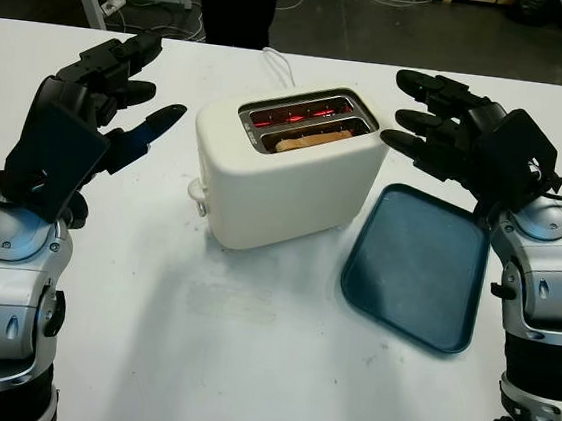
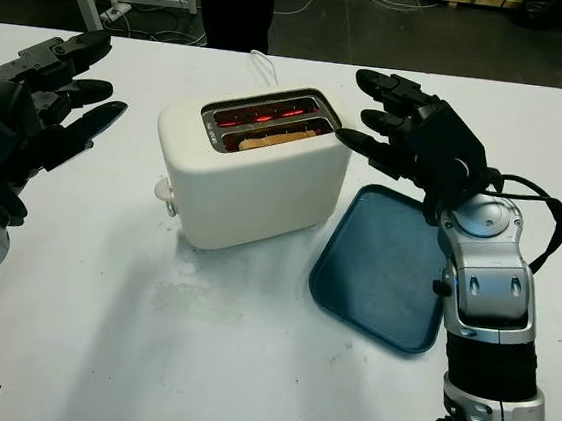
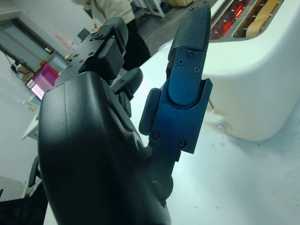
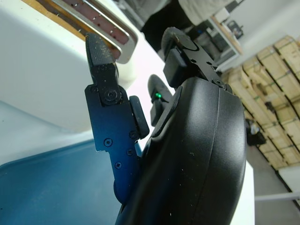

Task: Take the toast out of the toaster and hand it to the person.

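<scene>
While glowing, toast (image 1: 312, 139) beside right hand (image 1: 433, 126).

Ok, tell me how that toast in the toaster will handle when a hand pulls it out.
The toast is probably stiff but brittle, so it may crumble if pinched hard. It sits low in the toaster slot beside glowing elements, so it is likely hot, with little edge to grip.
</scene>
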Robot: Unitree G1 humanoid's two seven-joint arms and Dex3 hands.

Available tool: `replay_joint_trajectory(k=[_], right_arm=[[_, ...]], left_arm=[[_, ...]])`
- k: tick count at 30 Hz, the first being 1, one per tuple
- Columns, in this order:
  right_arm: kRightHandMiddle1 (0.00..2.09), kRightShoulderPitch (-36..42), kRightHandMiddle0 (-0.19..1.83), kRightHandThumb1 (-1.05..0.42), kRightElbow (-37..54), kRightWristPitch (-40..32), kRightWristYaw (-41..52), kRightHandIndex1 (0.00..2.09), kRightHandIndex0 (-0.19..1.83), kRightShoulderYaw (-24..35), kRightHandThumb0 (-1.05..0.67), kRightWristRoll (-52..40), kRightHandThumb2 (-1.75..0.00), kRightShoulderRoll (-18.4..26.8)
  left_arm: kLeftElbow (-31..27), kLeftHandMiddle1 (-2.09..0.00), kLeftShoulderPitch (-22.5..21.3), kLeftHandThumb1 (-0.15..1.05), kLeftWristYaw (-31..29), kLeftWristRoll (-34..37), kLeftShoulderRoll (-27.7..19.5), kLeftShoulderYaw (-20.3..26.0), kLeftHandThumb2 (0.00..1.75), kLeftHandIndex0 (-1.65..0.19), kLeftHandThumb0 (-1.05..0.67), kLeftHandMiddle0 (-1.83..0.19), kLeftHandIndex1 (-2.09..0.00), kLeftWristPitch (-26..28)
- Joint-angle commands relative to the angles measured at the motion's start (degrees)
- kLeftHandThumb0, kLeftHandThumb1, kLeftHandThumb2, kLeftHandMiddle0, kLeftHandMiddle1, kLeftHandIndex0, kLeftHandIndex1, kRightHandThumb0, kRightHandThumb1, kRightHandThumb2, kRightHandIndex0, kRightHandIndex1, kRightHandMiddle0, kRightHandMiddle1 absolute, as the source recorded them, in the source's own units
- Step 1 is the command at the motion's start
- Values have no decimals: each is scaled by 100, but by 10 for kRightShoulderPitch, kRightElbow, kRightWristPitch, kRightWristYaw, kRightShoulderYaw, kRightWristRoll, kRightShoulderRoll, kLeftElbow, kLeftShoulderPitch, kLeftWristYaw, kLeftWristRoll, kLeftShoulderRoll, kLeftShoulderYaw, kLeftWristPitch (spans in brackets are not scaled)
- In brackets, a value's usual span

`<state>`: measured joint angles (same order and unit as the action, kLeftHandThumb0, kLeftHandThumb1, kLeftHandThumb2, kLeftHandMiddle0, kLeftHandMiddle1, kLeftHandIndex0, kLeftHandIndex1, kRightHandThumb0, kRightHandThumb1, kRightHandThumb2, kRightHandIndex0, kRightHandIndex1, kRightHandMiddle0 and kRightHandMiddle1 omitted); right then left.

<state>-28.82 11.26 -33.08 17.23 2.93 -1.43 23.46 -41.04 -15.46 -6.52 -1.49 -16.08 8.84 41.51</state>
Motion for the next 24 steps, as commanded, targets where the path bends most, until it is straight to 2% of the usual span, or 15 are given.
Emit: replay_joint_trajectory(k=[1,9,24], right_arm=[[1,-5,43,-90,0,2,4,44,22,0,-46,-2,0,4],[2,-7,45,-88,-11,13,12,50,23,3,-48,-9,0,1],[3,-6,47,-88,-2,8,16,62,18,-1,-47,1,0,9]], left_arm=[[2,-91,1,92,-3,2,-5,-1,15,-45,-73,-7,-1,-9],[-4,-92,-1,92,-3,6,-1,0,15,-44,-73,-6,-1,2],[2,-94,2,92,-5,5,0,-1,15,-45,-74,-5,-1,-12]])
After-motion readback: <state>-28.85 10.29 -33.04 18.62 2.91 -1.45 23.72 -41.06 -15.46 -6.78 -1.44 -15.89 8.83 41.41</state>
